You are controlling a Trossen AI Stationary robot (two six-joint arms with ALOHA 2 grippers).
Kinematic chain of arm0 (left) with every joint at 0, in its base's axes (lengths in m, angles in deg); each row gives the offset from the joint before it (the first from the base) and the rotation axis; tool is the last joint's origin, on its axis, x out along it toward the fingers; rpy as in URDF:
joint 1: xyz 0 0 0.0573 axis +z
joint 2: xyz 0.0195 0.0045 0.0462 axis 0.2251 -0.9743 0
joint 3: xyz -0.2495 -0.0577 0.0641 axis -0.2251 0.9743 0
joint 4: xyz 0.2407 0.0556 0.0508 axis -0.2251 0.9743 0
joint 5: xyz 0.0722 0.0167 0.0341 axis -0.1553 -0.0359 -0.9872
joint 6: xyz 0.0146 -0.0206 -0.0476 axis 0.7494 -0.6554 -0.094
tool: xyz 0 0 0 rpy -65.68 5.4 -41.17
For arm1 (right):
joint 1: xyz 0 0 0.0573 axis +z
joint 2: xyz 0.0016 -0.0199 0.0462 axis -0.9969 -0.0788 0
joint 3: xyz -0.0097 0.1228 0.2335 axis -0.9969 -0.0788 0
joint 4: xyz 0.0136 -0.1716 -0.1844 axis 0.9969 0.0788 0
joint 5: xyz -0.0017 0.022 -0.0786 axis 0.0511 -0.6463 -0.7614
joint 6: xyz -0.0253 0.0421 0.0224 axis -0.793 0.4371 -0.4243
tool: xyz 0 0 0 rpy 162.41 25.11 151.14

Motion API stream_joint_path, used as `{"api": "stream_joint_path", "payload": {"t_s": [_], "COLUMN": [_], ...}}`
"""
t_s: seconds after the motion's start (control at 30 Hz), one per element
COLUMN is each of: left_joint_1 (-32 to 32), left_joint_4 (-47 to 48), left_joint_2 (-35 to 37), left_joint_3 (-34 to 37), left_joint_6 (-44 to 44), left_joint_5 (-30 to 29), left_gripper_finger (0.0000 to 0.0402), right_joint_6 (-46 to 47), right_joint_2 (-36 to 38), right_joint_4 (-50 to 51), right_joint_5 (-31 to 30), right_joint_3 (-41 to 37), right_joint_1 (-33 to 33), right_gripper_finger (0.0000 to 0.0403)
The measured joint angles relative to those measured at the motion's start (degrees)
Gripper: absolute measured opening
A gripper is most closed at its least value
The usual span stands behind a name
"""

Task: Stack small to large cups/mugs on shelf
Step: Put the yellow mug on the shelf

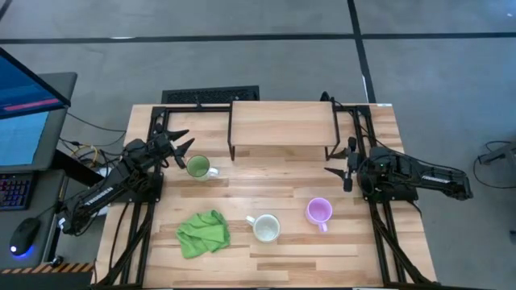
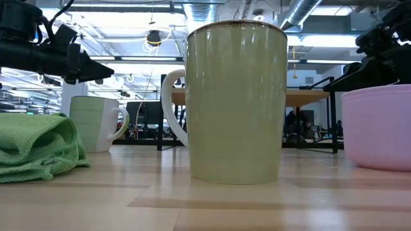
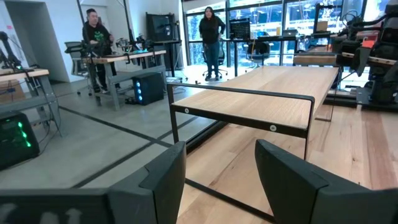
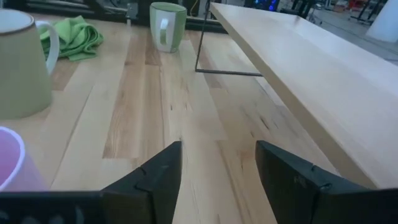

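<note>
On your desk [image 1: 266, 254], cream mug [image 1: 265, 228] and lilac mug [image 1: 319, 212] stand nearest you, green mug [image 1: 198, 167] farther back, the bare shelf [image 1: 282, 122] beyond. Both fingers apart: left gripper [image 1: 178, 150] beside the green mug, right gripper [image 1: 339, 173] behind the lilac. Grip a rim squarely, lifting straight.

I see the green mug [image 1: 197, 167] upright near the table's left edge, cream mug [image 1: 266, 228] and lilac mug [image 1: 319, 212] toward its front edge, the shelf [image 1: 282, 123] bare at the back edge.
</note>
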Motion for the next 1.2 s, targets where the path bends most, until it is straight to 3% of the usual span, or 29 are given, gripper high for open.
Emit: {"api": "stream_joint_path", "payload": {"t_s": [0.43, 0.63, 0.77, 0.97, 1.2], "left_joint_1": [-0.01, 0.0, 0.0, 0.01, 0.01], "left_joint_4": [0.0, 0.0, 0.0, -0.02, 0.0], "left_joint_2": [0.0, 0.0, -0.01, -0.02, -0.02], "left_joint_3": [0.0, 0.0, 0.0, 0.0, 0.0], "left_joint_6": [0.0, 0.01, 0.02, 0.02, 0.02], "left_joint_5": [0.0, 0.0, 0.0, 0.0, 0.0], "left_gripper_finger": [0.0185, 0.0185, 0.0185, 0.0185, 0.0185], "right_joint_6": [11.22, 11.6, 11.53, 10.03, 10.05], "right_joint_2": [0.0, 0.0, -0.34, -4.74, -15.81], "right_joint_4": [-8.48, -13.11, -13.3, -12.76, -8.95], "right_joint_5": [0.47, 6.92, 7.74, 7.78, 7.86], "right_joint_3": [-0.2, -0.17, 1.73, 6.15, 13.5], "right_joint_1": [0.11, 0.11, 0.11, 0.11, 0.11], "right_gripper_finger": [0.0225, 0.0225, 0.0225, 0.0225, 0.0225]}}
